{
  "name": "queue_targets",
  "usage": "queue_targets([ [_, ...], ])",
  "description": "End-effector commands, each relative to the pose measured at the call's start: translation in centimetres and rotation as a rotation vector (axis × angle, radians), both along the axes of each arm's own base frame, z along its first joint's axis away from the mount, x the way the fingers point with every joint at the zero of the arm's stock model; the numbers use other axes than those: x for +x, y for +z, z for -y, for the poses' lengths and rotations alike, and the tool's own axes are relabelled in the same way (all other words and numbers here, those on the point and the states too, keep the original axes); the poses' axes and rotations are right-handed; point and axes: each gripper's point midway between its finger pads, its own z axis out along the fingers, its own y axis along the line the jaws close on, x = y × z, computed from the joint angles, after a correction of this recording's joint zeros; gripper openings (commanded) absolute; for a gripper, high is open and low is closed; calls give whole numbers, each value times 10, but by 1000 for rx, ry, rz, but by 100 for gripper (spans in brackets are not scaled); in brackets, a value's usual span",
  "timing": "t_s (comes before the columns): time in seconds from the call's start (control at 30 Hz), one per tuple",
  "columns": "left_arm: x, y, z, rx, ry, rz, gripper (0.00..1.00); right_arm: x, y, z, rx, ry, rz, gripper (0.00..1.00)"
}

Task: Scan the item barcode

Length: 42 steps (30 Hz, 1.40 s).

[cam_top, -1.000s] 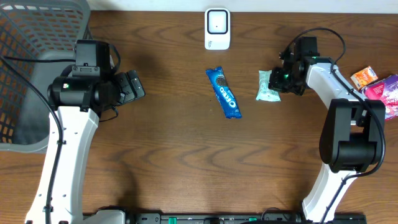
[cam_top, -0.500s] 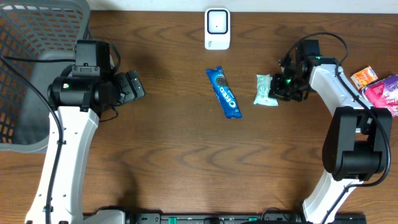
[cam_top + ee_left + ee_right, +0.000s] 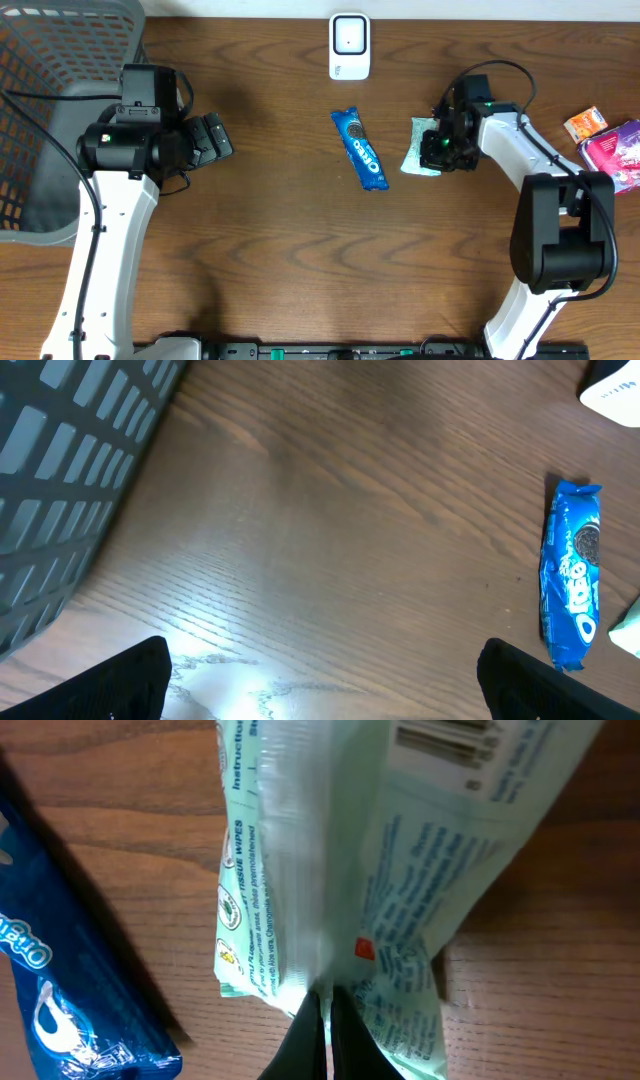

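A pale green wipes packet (image 3: 419, 147) hangs tilted just right of the table's middle, pinched along its seam by my right gripper (image 3: 438, 150), which is shut on it. In the right wrist view the packet (image 3: 330, 860) fills the frame with a barcode near its top edge, and the right gripper (image 3: 328, 1020) has its two fingers pressed together on the seam. A blue Oreo pack (image 3: 360, 149) lies flat to the packet's left. The white scanner (image 3: 349, 45) stands at the back middle. My left gripper (image 3: 218, 138) is open over bare wood, left of the Oreo pack (image 3: 570, 587).
A grey mesh basket (image 3: 60, 110) fills the back left corner. An orange packet (image 3: 586, 124) and a pink-purple packet (image 3: 620, 150) lie at the right edge.
My right gripper has carried the green packet a little left and toward the front, tilting it. The left arm has stayed still.
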Motion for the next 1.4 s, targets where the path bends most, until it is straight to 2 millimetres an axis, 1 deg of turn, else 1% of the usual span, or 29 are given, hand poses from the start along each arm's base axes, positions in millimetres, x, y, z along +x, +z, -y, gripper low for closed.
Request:
queue_targets([
  [0.0, 1, 1, -3, 10, 9, 1, 98, -8, -4, -6, -13, 20, -13, 1],
  [0.1, 1, 1, -3, 10, 9, 1, 98, -7, -1, -6, -11, 6, -14, 1],
  [0.17, 1, 1, -3, 10, 9, 1, 98, -6, 4, -6, -11, 6, -6, 1],
  [0.23, 1, 1, -3, 10, 9, 1, 98, -5, 12, -5, -16, 3, 6, 1],
  [0.33, 1, 1, -3, 10, 9, 1, 98, 0, 29, -3, -25, -1, 51, 1],
  [0.37, 1, 1, -3, 10, 9, 1, 98, 3, 35, 1, -40, -11, 70, 1],
  [0.5, 1, 1, -3, 10, 9, 1, 98, 12, 55, 31, -189, -122, 144, 1],
  [0.53, 1, 1, -3, 10, 9, 1, 98, 14, 59, 35, -211, -144, 160, 1],
  [0.57, 1, 1, -3, 10, 9, 1, 98, 17, 62, 37, -218, -155, 178, 7],
  [0.63, 1, 1, -3, 10, 9, 1, 98, 22, 64, 37, -218, -157, 200, 24],
  [0.67, 1, 1, -3, 10, 9, 1, 98, 24, 64, 37, -217, -158, 205, 31],
  [0.8, 1, 1, -3, 10, 9, 1, 98, 27, 59, 41, -241, -164, 207, 41],
  [0.83, 1, 1, -3, 10, 9, 1, 98, 27, 57, 43, -250, -166, 204, 46],
  [0.87, 1, 1, -3, 10, 9, 1, 98, 27, 54, 44, -255, -167, 201, 59],
  [0.9, 1, 1, -3, 10, 9, 1, 98, 27, 52, 43, -254, -166, 197, 64],
  [1.07, 1, 1, -3, 10, 9, 1, 98, 22, 35, 42, -250, -177, 150, 64],
  [1.17, 1, 1, -3, 10, 9, 1, 98, 19, 22, 35, -213, -165, 111, 63],
  [1.27, 1, 1, -3, 10, 9, 1, 98, 16, 9, 27, -171, -150, 70, 61],
  [1.37, 1, 1, -3, 10, 9, 1, 98, 12, -2, 25, -166, -146, 36, 56],
])
